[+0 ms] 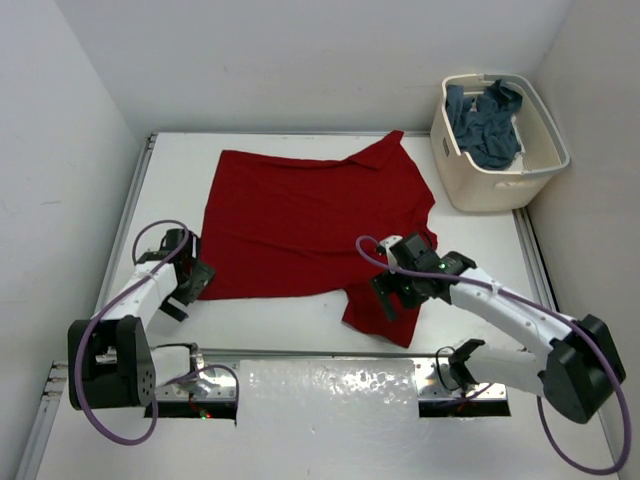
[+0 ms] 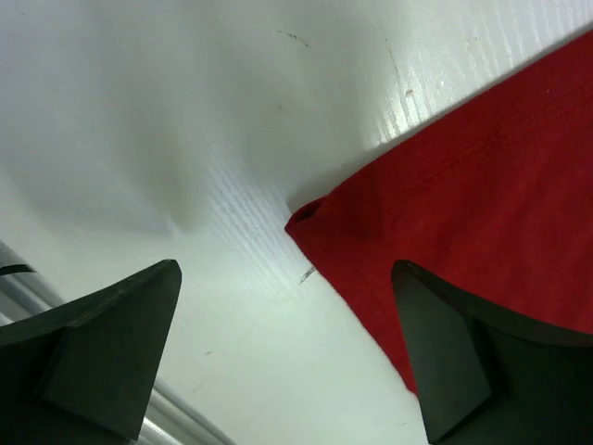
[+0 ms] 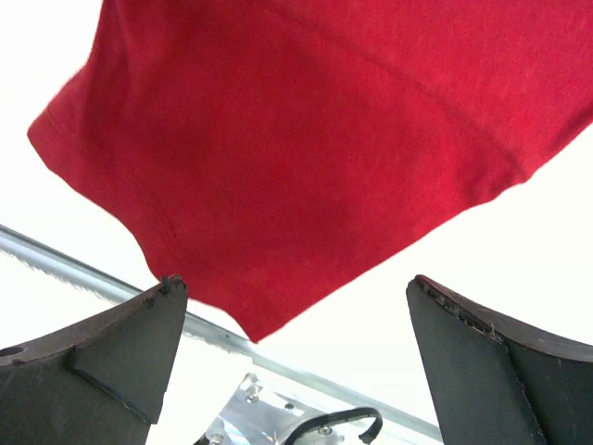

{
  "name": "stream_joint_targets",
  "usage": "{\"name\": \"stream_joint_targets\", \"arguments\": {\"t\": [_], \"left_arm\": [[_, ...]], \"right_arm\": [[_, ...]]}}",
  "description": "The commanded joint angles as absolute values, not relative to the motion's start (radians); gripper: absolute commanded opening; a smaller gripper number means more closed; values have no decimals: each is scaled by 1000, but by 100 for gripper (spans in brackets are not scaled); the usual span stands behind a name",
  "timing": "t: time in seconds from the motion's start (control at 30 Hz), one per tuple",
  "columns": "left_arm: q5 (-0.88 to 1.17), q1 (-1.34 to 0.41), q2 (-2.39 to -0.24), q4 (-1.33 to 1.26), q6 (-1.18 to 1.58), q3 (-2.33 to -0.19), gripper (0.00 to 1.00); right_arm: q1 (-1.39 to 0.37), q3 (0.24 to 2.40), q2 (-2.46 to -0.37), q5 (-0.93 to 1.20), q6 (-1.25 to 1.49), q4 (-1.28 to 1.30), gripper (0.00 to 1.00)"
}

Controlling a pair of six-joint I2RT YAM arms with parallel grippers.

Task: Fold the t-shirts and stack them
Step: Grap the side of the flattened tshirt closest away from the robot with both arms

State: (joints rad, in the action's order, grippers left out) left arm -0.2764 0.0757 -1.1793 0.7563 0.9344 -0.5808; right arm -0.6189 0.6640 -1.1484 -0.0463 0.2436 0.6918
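Note:
The red t-shirt (image 1: 310, 220) lies spread out on the white table, with one sleeve hanging toward the near edge at the right. My left gripper (image 1: 190, 282) is open at the shirt's near-left corner. In the left wrist view that corner (image 2: 482, 185) lies between the open fingers of the left gripper (image 2: 285, 273), low over the table. My right gripper (image 1: 392, 298) is open above the near-right sleeve. That sleeve (image 3: 306, 139) shows ahead of the right gripper (image 3: 296, 287), which holds nothing. The blue-grey t-shirt (image 1: 485, 120) lies crumpled in the basket. The white shirt is not clearly visible.
The cream laundry basket (image 1: 500, 185) stands at the far right corner against the wall. Walls close in the table on the left, back and right. A metal rail (image 1: 330, 355) and a shiny panel (image 1: 330, 390) run along the near edge between the arm bases.

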Motion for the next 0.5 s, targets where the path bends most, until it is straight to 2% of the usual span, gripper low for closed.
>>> {"name": "stream_joint_targets", "arguments": {"t": [0.0,0.03,0.07,0.2,0.23,0.27,0.37,0.47], "left_arm": [[-290,83,-1161,648,983,-551,90],[-290,84,-1167,634,985,-539,84],[-288,84,-1190,624,983,-538,74],[-308,83,-1238,608,982,-522,62],[-308,86,-1246,606,982,-519,57],[-299,86,-1258,585,977,-515,46],[-292,86,-1285,551,962,-508,28],[-293,84,-1310,543,953,-520,17]], "right_arm": [[-630,621,-1088,-71,279,701,99],[-632,615,-1077,-75,294,706,99],[-634,604,-1072,-81,296,715,99],[-640,589,-1054,-89,308,719,99],[-640,586,-1051,-89,316,715,99],[-641,578,-1045,-84,318,706,99],[-647,560,-1049,-74,334,697,99],[-687,532,-1054,-52,328,680,99]]}}
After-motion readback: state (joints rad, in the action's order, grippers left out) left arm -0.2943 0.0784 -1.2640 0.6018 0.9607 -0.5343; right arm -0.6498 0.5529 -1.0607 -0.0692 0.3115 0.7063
